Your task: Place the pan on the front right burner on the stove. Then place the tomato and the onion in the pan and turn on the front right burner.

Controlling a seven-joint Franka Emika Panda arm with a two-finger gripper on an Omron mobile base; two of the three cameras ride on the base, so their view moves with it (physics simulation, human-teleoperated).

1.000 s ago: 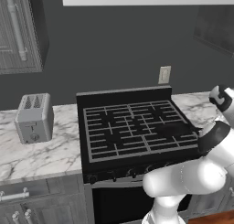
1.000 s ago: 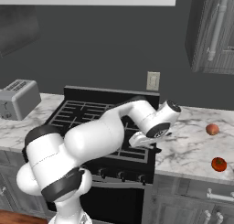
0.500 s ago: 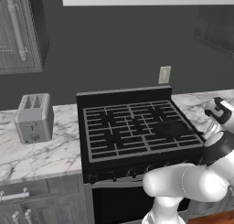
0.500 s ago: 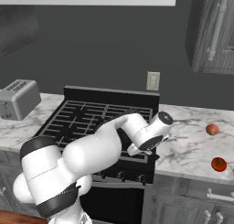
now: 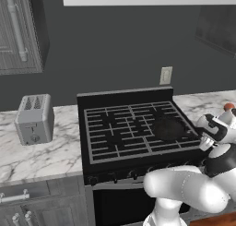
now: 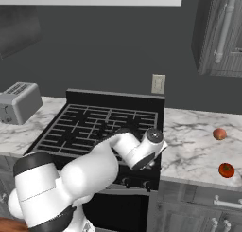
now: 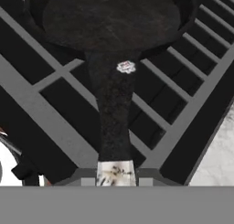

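Pan [image 7: 114, 17] sits on the stove [image 5: 133, 128], its black bowl resting on the grate over the front right burner [image 5: 169, 129], with its long handle [image 7: 112, 113] reaching out toward the stove's right front corner. Seen from the hand, the handle runs straight down the picture and ends between the two fingers [image 7: 116, 175], which are closed tight on its pale tip. The arm bends low across the stove front, its wrist at the stove's right front corner. On the marble counter [image 6: 189, 150] to the right of the stove lie the tomato [image 6: 226, 170], nearer the front edge, and the duller onion [image 6: 219, 134] further back, both well apart from the pan. A toaster [image 5: 33, 119] stands on the counter left of the stove. The step in hand looks to be setting the pan down, and it seems nearly finished. To do it well, the pan should lie flat and centred on the burner before the fingers let go; then they should open fully and draw back along the line of the handle, so the pan is not dragged or tipped off the grate. After that, the arm can swing right for the tomato.
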